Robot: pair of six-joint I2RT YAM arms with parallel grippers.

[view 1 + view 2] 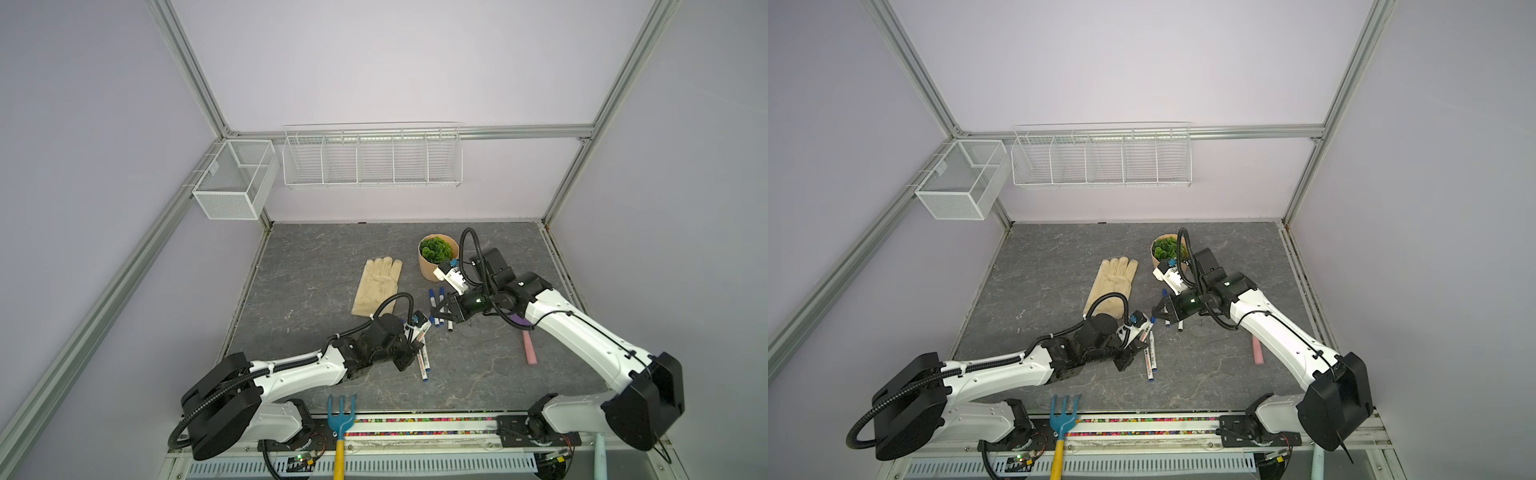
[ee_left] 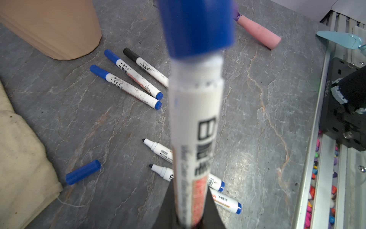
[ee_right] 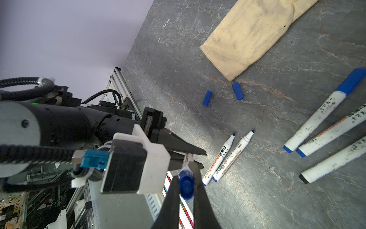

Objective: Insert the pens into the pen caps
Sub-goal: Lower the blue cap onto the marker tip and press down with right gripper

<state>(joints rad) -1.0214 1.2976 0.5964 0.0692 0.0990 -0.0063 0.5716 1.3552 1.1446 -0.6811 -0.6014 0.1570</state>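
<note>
My left gripper (image 2: 190,208) is shut on a white pen (image 2: 195,123) whose far end sits in a blue pen cap (image 2: 196,25). My right gripper (image 3: 183,174) is shut on that cap (image 3: 186,185), facing the left gripper (image 1: 415,347) over the middle of the table. Two uncapped pens (image 3: 219,158) (image 3: 233,156) lie side by side just beyond it. Two loose blue caps (image 3: 207,97) (image 3: 237,91) lie near the glove's cuff. Three capped pens, two blue (image 2: 126,87) (image 2: 134,75) and one black (image 2: 146,67), lie together by the pot.
A cream glove (image 1: 376,286) lies left of the pens. A tan pot with a green plant (image 1: 436,255) stands behind them. A pink-handled tool (image 1: 530,347) lies to the right, a blue fork with yellow handle (image 1: 340,419) at the front edge. Wire baskets (image 1: 372,156) hang on the back wall.
</note>
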